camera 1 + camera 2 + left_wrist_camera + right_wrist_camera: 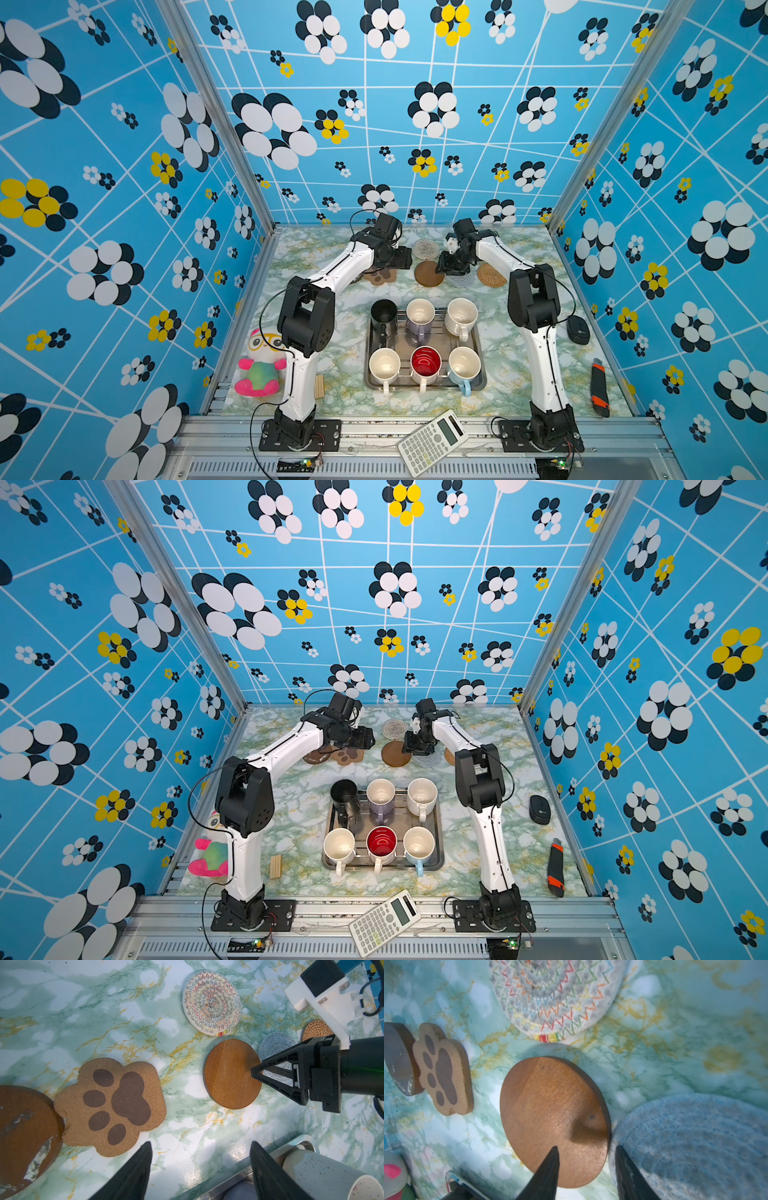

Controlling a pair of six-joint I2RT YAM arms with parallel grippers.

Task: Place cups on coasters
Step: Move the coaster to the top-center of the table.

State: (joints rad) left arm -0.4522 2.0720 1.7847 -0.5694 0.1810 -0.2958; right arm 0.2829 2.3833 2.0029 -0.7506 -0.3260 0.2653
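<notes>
In the lower middle of a top view, all six mugs [426, 363] stand upright and close together in the metal tray [442, 386], from the black mug [383, 316] to the light blue mug [464, 365]. None is on a coaster yet.

Beyond the tray, across the middle, lie the coasters [424, 249], and the likely trouble is there. The paw-print coaster [380, 276] touches the worn brown disc [25, 1136], and the plain brown disc [428, 274] lies just beside the grey-blue crocheted coaster [461, 279]. Neighbouring mugs could therefore bump or sit tilted.

The right gripper [586, 1147] points down with its fingers apart over the plain disc's edge, clamping nothing. A careless push could slide this disc onto the crocheted one. The left gripper [200, 1142] hovers wide apart and empty, with its arm stretched forward near the paw-print coaster.
</notes>
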